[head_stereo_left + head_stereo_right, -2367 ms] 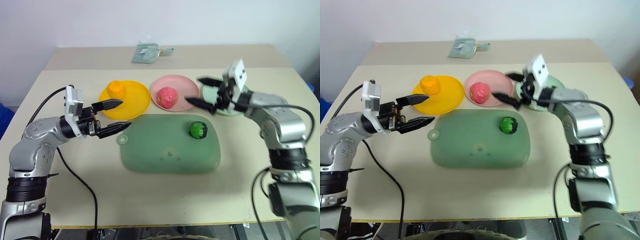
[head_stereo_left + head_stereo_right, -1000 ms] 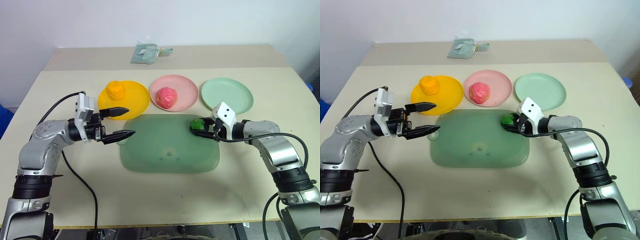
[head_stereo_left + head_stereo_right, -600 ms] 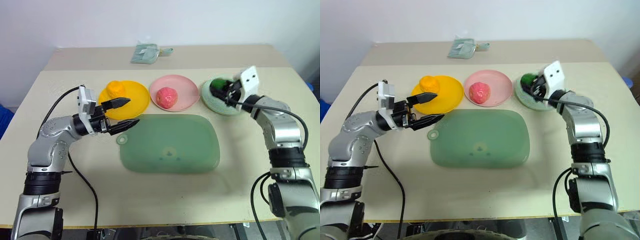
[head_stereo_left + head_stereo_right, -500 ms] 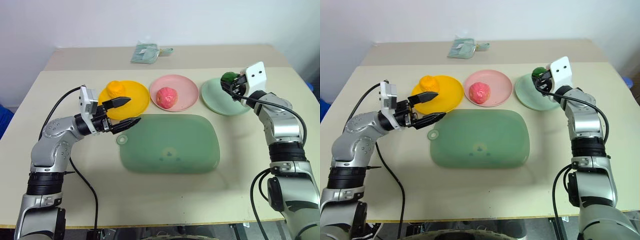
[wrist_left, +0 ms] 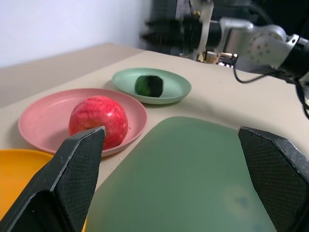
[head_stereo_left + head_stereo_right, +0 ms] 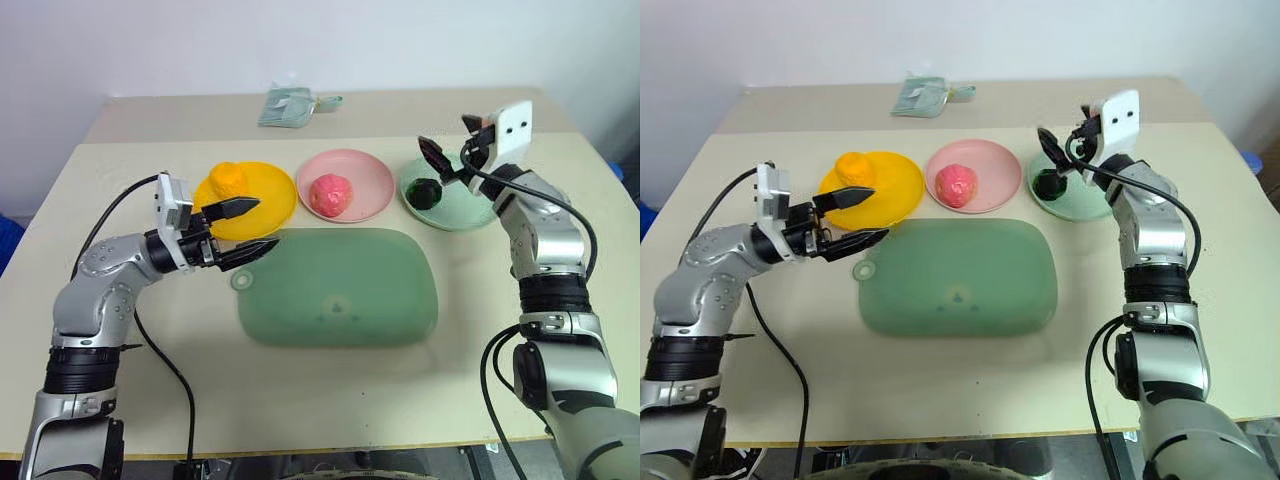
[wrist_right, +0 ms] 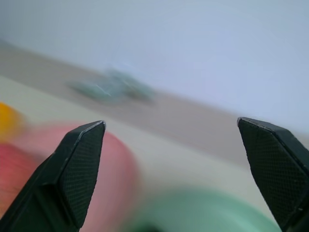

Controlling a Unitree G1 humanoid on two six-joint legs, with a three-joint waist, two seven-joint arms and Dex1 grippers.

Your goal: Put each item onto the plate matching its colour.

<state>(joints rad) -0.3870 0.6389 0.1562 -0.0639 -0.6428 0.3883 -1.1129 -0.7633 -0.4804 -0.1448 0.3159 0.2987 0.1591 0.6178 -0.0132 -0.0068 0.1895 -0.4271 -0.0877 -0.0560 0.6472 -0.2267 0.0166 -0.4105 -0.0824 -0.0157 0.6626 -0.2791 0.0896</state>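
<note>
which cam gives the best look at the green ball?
Left wrist view: the green ball sits large and unblocked on the green plate. The head views show it smaller, below the right hand. The right wrist view gives just a dark blur at the bottom edge.

The desk (image 6: 330,390) was a pale beige. On it stood a yellow plate (image 6: 268,205) bearing an orange-yellow fruit (image 6: 232,181), a pink plate (image 6: 365,180) bearing a red-pink fruit (image 6: 331,192) mottled with lighter streaks, and a pale mint green plate (image 6: 462,210) bearing a dark green ball (image 6: 426,192). The large board (image 6: 337,288) was translucent green. The small dustpan and brush at the back looked grey-green, perhaps patterned. Both the left pincer (image 6: 243,230) and the right pincer (image 6: 447,142) had black fingers on white and silver-grey arms.
</note>
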